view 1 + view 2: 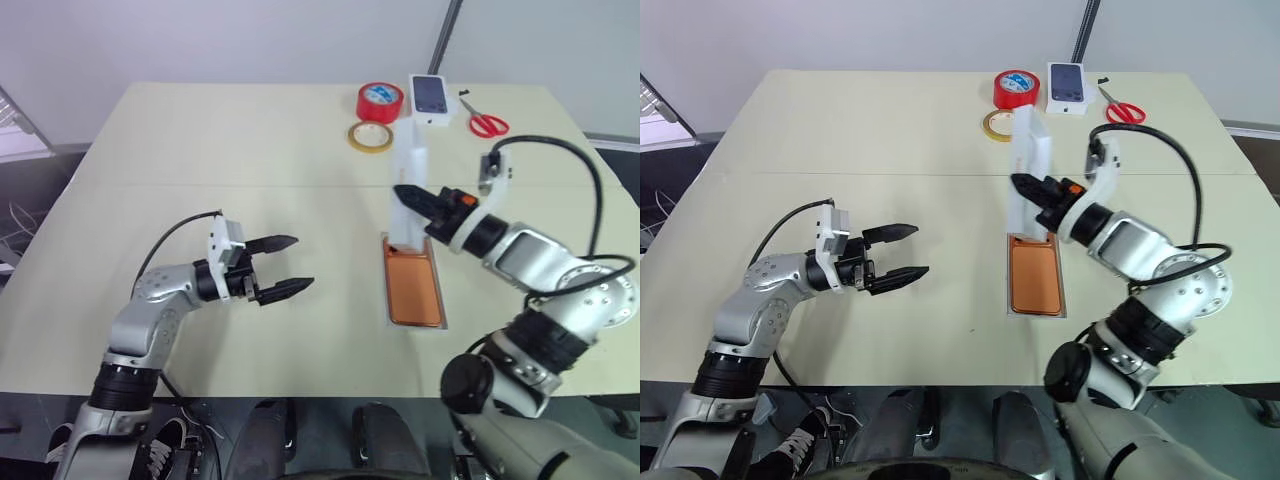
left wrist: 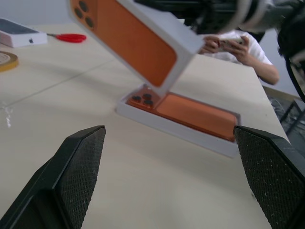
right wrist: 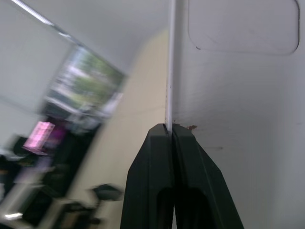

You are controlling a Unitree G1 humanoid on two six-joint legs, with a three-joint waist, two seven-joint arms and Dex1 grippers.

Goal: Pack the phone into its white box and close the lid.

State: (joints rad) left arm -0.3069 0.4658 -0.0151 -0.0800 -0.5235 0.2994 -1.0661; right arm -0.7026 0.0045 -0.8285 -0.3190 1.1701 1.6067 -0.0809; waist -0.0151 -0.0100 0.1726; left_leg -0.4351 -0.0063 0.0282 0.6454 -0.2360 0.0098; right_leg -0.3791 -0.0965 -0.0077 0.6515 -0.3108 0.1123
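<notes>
Hovering over the near left part of the bench (image 1: 250,150), the left gripper (image 1: 285,266) has its two black fingers spread wide with nothing between them, aimed toward the middle of the bench. Just right of centre, near the front edge, the white box (image 1: 384,290) lies flat with the phone (image 1: 413,288) resting inside it, orange back up; the left wrist view shows the phone's dark lens cluster at the end farther from the robot. Above the far end of the box, the right gripper (image 1: 405,196) has its fingers pinched shut on the lid (image 1: 411,175), gripping its thin wall edge. The lid is held off the bench and tilted, its open side turned to the right, and its outer face bears a picture of the orange phone. Farther back sit a yellowish tape ring (image 1: 369,136), a red tape roll (image 1: 380,100), a small white carton (image 1: 431,99) with a dark phone picture, and red-handled scissors (image 1: 487,122). Across the bench a person (image 2: 238,45) holds a small device.
</notes>
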